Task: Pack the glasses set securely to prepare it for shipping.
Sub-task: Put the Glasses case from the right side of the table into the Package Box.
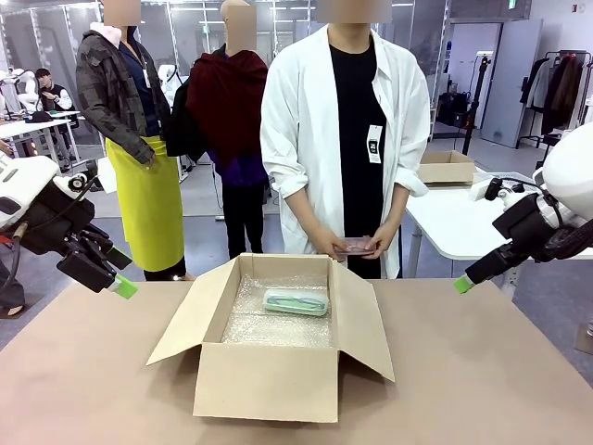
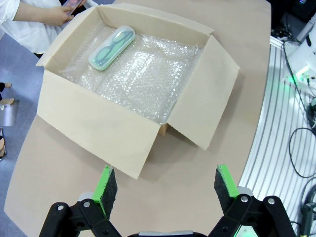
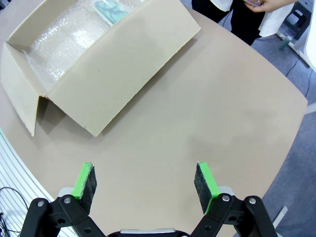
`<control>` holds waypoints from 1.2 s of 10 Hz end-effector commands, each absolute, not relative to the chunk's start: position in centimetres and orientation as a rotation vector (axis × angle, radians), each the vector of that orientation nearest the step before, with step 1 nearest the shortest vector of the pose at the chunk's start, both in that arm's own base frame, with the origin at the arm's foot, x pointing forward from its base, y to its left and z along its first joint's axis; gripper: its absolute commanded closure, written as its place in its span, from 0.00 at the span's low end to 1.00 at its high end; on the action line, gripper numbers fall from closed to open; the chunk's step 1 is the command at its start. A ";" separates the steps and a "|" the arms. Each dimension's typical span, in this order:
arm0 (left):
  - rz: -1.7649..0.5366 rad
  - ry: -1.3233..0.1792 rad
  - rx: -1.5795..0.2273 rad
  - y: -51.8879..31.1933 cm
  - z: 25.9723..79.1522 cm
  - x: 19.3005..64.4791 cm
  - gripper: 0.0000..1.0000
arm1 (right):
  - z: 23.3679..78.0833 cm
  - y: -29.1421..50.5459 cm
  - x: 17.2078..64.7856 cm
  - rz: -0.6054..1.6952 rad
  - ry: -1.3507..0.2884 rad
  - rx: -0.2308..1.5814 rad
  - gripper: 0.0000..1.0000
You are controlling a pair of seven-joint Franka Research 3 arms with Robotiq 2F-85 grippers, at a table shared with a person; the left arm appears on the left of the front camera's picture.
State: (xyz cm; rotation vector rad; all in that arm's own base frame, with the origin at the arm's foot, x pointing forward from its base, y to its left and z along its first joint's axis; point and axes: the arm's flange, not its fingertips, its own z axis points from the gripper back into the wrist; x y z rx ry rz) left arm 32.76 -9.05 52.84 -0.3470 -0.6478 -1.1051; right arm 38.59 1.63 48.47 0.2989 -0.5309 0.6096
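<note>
meanwhile left end effector (image 2: 164,172) and right end effector (image 3: 145,169) gape open, mint case (image 2: 112,47) inside the box (image 2: 94,123).

- The right gripper (image 3: 144,174) hangs over the bare brown table (image 3: 232,118), jaws wide apart and holding nothing.
- An open cardboard box (image 3: 116,61) sits at upper left, lined with bubble wrap (image 3: 52,47).
- A mint-green glasses case (image 3: 109,7) lies inside, cut off by the top edge.
- A person's hand (image 3: 270,5) is at the top right.
</note>
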 end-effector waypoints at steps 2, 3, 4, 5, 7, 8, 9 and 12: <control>-1.128 -0.651 -0.369 -8.7 52.9 32.8 0.00 | 48.6 1.7 38.5 0.603 -0.534 0.298 0.00; -1.128 -0.651 -0.369 -8.7 52.9 32.8 0.00 | 48.6 1.7 38.5 0.603 -0.534 0.298 0.00; -1.128 -0.651 -0.369 -8.7 52.9 32.8 0.00 | 48.6 1.7 38.5 0.603 -0.534 0.298 0.00; -1.128 -0.651 -0.369 -8.7 52.9 32.8 0.00 | 48.6 1.7 38.5 0.603 -0.534 0.298 0.00; -1.128 -0.651 -0.369 -8.7 52.9 32.8 0.00 | 48.6 1.7 38.5 0.603 -0.534 0.298 0.00; -1.128 -0.651 -0.369 -8.7 52.9 32.8 0.00 | 48.6 1.7 38.5 0.603 -0.534 0.298 0.00; -1.128 -0.651 -0.369 -8.7 52.9 32.8 0.00 | 48.6 1.7 38.5 0.603 -0.534 0.298 0.00; -1.128 -0.651 -0.369 -8.7 52.9 32.8 0.00 | 48.6 1.7 38.5 0.603 -0.534 0.298 0.00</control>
